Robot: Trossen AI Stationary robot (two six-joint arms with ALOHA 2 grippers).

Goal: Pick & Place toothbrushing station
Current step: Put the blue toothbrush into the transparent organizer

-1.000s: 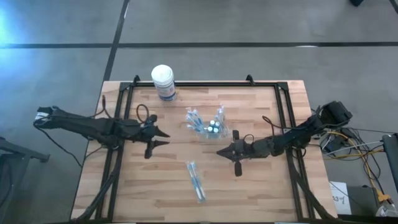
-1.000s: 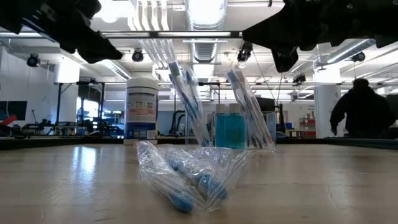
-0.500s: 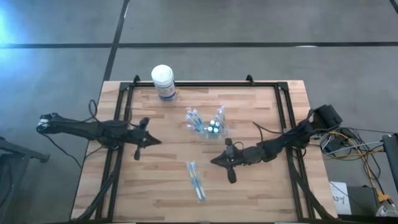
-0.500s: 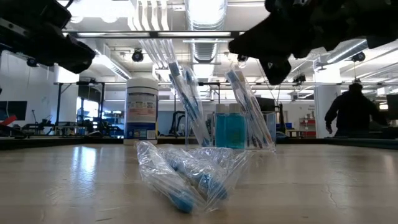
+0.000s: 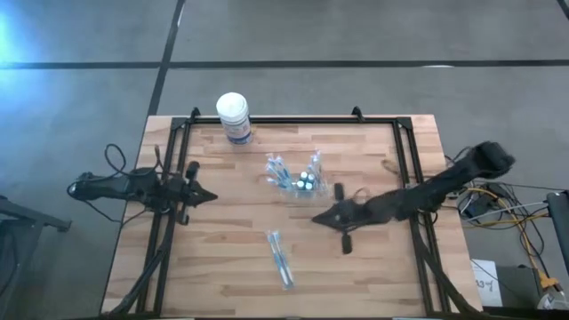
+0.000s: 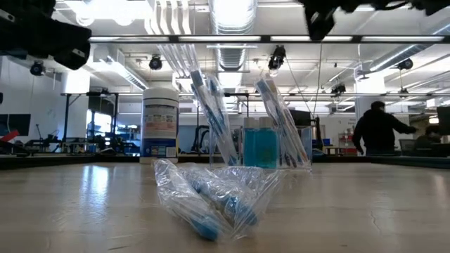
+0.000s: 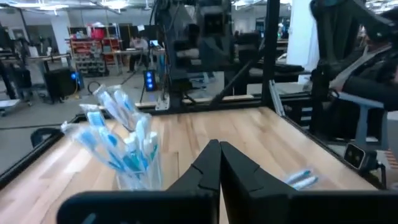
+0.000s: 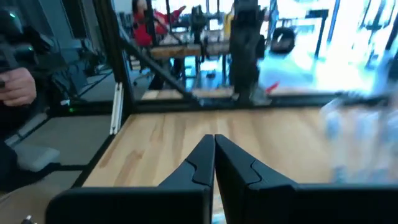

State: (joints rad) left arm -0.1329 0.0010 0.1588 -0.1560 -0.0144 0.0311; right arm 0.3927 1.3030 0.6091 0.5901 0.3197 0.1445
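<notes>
The toothbrushing station (image 5: pixel 299 178), a small clear holder, stands on its base at the table's middle. Bagged blue toothbrushes (image 6: pixel 211 112) lean out of it, and blue bottles (image 6: pixel 259 146) stand inside. It also shows in the left wrist view (image 7: pixel 127 149). My left gripper (image 5: pixel 212 197) hovers shut to the left of the station, pointing at it, with nothing between its fingers (image 7: pixel 219 163). My right gripper (image 5: pixel 313 219) hovers shut to the near right of the station and is likewise empty (image 8: pixel 214 152).
A clear bag with two toothbrushes (image 5: pixel 280 258) lies flat toward the near edge (image 6: pixel 211 197). A white-lidded canister (image 5: pixel 234 117) stands at the far left. Black frame rails (image 5: pixel 173 169) run along the table's sides. A person's hand (image 8: pixel 15 84) shows beyond the table.
My left gripper has shut on nothing and drawn back toward the table's left edge. My right gripper has stayed shut. It dipped toward the near edge, then rose again. The station and the bags have not moved.
</notes>
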